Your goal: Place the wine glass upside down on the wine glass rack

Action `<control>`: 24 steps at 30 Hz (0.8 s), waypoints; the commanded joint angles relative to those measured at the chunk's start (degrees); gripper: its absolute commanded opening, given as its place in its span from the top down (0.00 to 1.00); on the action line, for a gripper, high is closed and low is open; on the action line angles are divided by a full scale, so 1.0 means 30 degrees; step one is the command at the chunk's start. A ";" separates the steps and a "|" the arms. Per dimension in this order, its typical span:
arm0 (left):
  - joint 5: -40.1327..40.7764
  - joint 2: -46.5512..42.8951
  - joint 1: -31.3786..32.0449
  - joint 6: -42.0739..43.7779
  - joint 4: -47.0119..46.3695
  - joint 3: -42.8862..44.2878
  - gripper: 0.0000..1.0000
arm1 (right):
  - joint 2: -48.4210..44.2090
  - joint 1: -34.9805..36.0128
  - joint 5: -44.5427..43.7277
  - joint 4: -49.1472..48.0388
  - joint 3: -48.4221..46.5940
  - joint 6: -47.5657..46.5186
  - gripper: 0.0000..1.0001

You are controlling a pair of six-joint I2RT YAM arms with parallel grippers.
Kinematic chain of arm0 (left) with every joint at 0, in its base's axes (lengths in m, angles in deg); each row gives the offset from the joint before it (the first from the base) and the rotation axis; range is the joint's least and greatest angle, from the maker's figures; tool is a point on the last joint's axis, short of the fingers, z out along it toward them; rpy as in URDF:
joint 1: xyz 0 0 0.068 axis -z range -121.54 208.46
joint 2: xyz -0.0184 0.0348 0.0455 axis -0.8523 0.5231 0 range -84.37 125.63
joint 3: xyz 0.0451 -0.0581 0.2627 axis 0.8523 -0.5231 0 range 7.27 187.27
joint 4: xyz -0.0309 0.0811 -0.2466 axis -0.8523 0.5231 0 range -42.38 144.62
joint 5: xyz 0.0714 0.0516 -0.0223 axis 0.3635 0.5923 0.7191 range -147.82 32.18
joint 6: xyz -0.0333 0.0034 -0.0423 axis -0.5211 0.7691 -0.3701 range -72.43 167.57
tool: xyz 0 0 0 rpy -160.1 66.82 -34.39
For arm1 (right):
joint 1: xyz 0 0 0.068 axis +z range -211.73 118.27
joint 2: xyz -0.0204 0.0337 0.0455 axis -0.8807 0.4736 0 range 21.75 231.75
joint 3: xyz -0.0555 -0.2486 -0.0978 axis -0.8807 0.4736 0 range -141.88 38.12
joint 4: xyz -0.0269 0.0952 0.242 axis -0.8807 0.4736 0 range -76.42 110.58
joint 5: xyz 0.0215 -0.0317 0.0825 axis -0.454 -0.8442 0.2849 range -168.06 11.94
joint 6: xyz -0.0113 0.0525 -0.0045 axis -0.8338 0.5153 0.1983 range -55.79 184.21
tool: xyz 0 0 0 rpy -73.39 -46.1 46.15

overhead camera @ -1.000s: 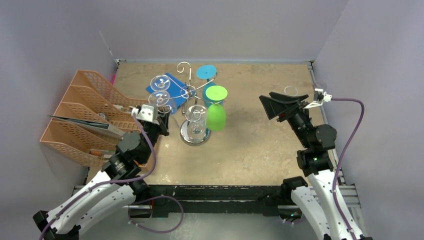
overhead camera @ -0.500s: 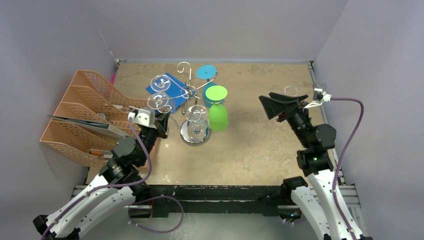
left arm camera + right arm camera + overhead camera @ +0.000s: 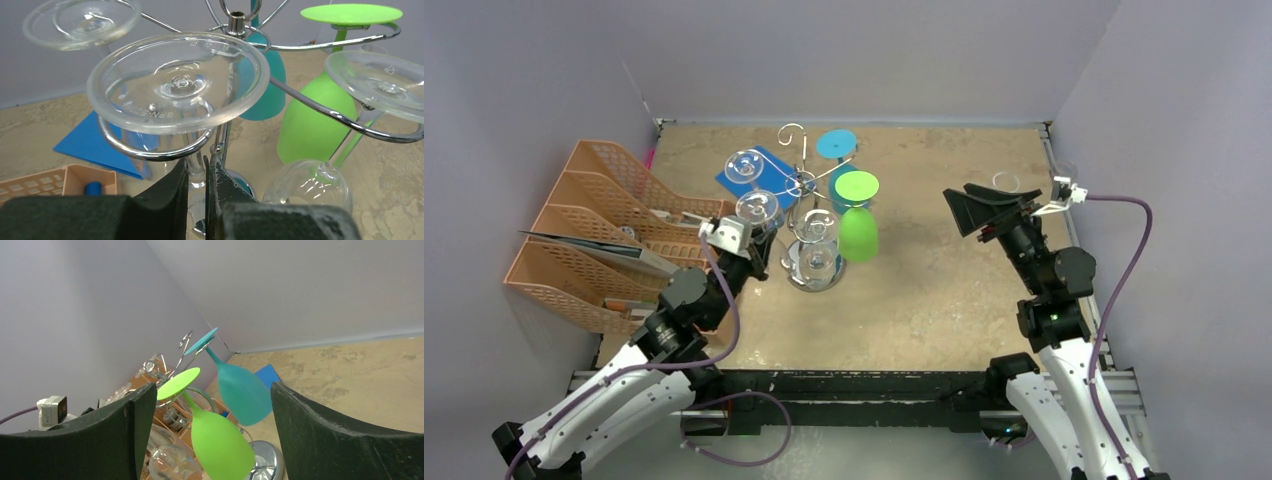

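Observation:
The chrome wine glass rack [image 3: 802, 185] stands mid-table on a round shiny base [image 3: 829, 277]; its post shows in the left wrist view [image 3: 236, 22]. My left gripper [image 3: 759, 248] is shut on the stem of an upside-down clear wine glass [image 3: 179, 82], [image 3: 757, 207]. The glass's foot sits just over a curled rack arm [image 3: 145, 152], and the stem passes down through the curl. Two other clear glasses [image 3: 744, 165], [image 3: 814, 226], a green one [image 3: 857, 232] and a teal one [image 3: 836, 145] hang on the rack. My right gripper [image 3: 984, 212] is open and empty, off to the right.
Orange file trays [image 3: 584, 230] stand along the left edge beside my left arm. A blue card [image 3: 769, 160] lies behind the rack. A small clear ring [image 3: 1006, 181] sits near the right wall. Grey walls enclose the table.
My left gripper has moved right and forward toward the rack, carrying the clear glass so its foot now sits over a curled arm. The right arm has not moved.

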 commanded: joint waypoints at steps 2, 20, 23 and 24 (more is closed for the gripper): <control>-0.0402 0.0726 -0.0027 0.0413 -0.0068 0.0253 1.00 | 0.0167 0.0011 -0.0263 -0.0392 0.0029 -0.0100 0.16; 0.0374 -0.0865 -0.0027 -0.1768 0.3699 0.1398 0.56 | 0.0208 0.0009 -0.0299 0.0406 -0.0346 -0.0644 0.16; 0.0289 -0.1654 -0.0027 -0.2540 0.5197 0.2025 0.51 | 0.0017 0.0000 -0.0401 0.1567 -0.0858 -0.1324 0.16; 0.0259 -0.1936 -0.0027 -0.2876 0.5747 0.2219 0.50 | -0.0015 0.0002 -0.0394 0.2014 -0.1026 -0.1541 0.16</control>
